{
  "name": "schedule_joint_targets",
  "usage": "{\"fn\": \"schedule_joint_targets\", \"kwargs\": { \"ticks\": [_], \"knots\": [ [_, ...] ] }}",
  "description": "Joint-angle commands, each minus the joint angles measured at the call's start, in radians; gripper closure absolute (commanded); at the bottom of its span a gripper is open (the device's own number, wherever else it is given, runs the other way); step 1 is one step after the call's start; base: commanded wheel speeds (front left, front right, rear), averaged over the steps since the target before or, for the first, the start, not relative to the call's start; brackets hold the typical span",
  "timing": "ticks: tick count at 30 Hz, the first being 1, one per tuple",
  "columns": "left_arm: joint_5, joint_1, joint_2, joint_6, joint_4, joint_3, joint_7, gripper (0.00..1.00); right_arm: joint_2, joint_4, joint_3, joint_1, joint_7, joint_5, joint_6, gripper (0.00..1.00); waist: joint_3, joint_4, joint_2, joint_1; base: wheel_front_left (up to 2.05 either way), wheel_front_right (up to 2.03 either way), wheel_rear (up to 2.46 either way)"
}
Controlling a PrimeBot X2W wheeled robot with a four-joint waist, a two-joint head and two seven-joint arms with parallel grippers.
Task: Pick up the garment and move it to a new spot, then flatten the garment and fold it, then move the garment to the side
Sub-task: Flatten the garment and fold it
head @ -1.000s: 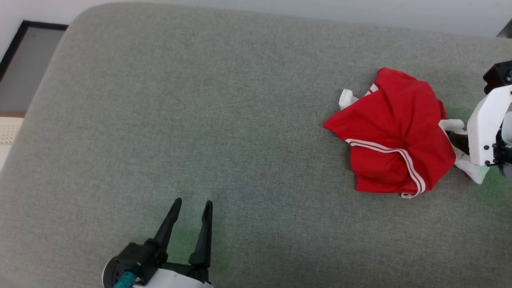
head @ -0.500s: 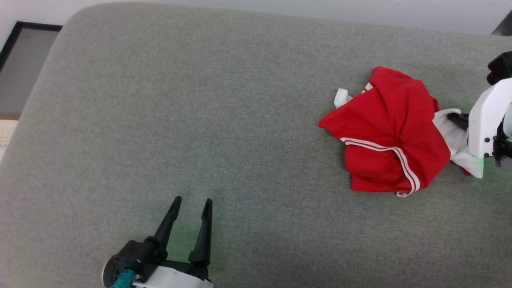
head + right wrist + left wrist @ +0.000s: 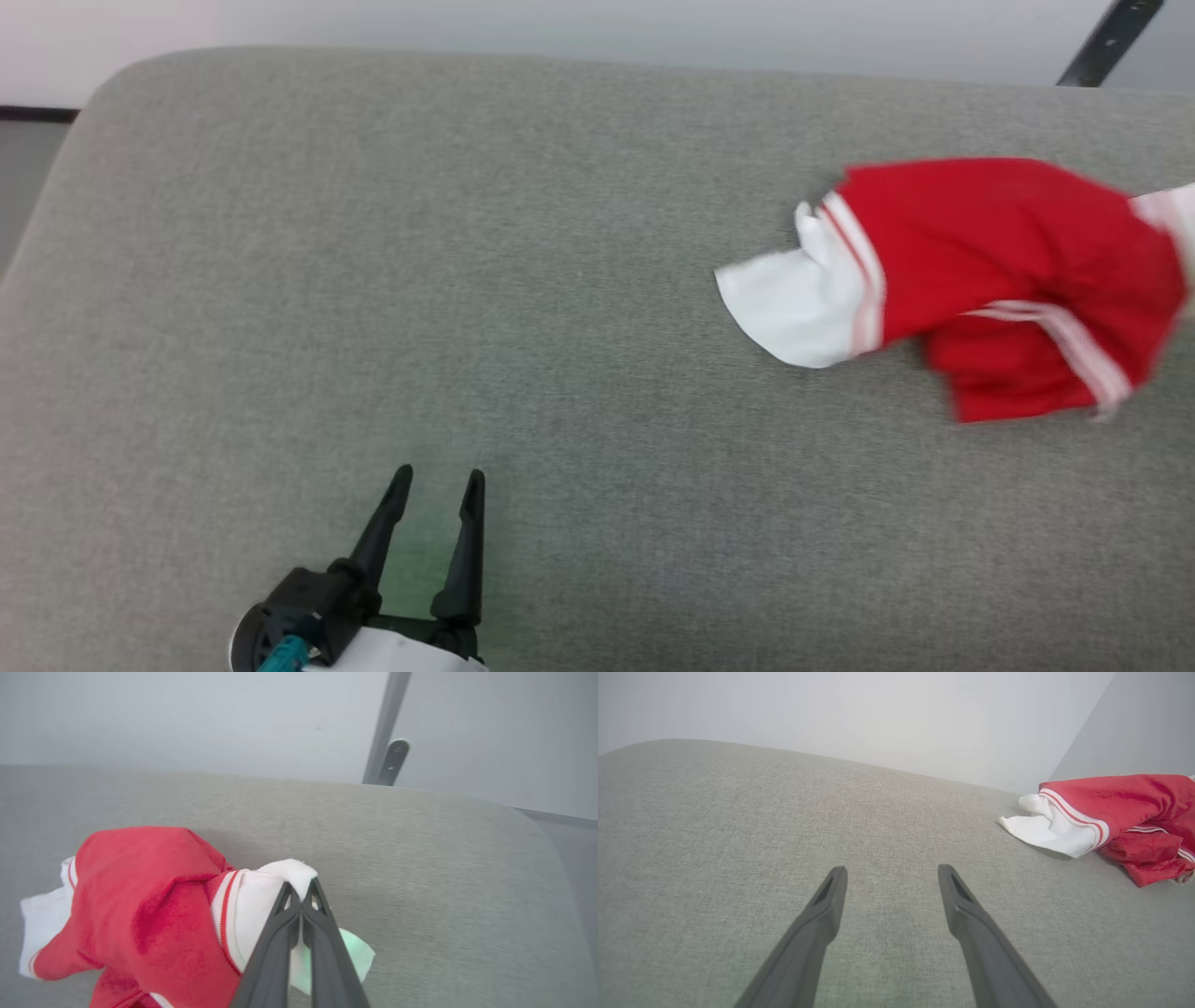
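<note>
**Garment (image 3: 990, 243) seized by a sleeve and drawn out of its heap**

A second ago the garment lay as a crumpled red heap on the grey cushion (image 3: 467, 280), and the right gripper stood open at its right-hand edge. That has changed. In the right wrist view the right gripper (image 3: 301, 890) is seen shut tight, with a white sleeve (image 3: 280, 882) pinched between its fingertips. The heap has been pulled long towards the right of the head view, where the cloth is blurred as if in motion. The other white sleeve (image 3: 794, 308), mostly tucked away before, is now laid bare at the left end. In the left wrist view it is seen resting on the cushion while the red body (image 3: 1120, 807) is raised behind it. The head camera itself has been shifted, so part of the apparent displacement is not the garment's own.

The left gripper (image 3: 437, 481) is held low at the near left, well apart from the cloth, with its jaws spread and nothing between them.

The pick-up is judged to be under way: the grasp has been made and the carry to a new spot can be started. Flattening and folding are not yet begun. A one-sleeve hold may let the cloth trail or bunch when it is set down
</note>
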Motion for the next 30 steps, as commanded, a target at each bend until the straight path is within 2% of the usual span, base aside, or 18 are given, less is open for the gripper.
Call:
{"fn": "schedule_joint_targets", "kwargs": {
  "ticks": [1, 6, 10, 14, 18, 24, 30],
  "knots": [
    [0.004, -0.002, 0.001, -0.003, 0.003, -0.006, 0.0, 0.0, -0.039, 0.035, -0.029, 0.013, -0.036, -0.005, -0.001, 1.0, -0.006, -0.018, 0.0, 0.0, 0.0, 0.0, 0.0],
    [-0.007, -0.011, 0.01, -0.003, 0.004, -0.011, 0.0, 0.0, -0.067, 0.178, -0.09, 0.049, -0.107, -0.01, -0.001, 1.0, 0.001, -0.025, 0.0, 0.0, 0.0, 0.0, 0.0],
    [-0.007, -0.013, 0.011, -0.003, 0.01, -0.014, 0.0, 0.0, -0.022, 0.269, -0.102, 0.096, -0.116, 0.003, -0.001, 1.0, 0.006, -0.027, 0.0, 0.0, 0.0, 0.0, 0.0],
    [-0.009, -0.016, 0.011, -0.003, 0.016, -0.02, 0.0, 0.0, 0.004, 0.282, -0.1, 0.151, -0.121, 0.02, -0.001, 1.0, 0.004, -0.023, 0.0, 0.0, 0.0, 0.0, 0.0],
    [-0.01, -0.011, 0.013, -0.003, 0.017, -0.018, 0.0, 0.0, 0.033, 0.256, -0.102, 0.197, -0.127, 0.043, -0.001, 1.0, 0.0, -0.02, 0.0, 0.0, 0.0, 0.0, 0.0],
    [-0.01, 0.013, 0.011, -0.003, 0.012, 0.0, 0.0, 0.0, 0.035, 0.147, -0.084, 0.33, -0.129, 0.09, -0.001, 1.0, -0.01, -0.024, 0.0, 0.0, 0.0, 0.0, 0.0],
    [-0.013, 0.02, 0.009, -0.003, 0.013, 0.0, 0.0, 0.0, 0.0, 0.02, -0.068, 0.446, -0.144, 0.094, -0.001, 1.0, -0.015, -0.048, 0.0, 0.0, 0.0, 0.0, 0.0]
  ]
}}
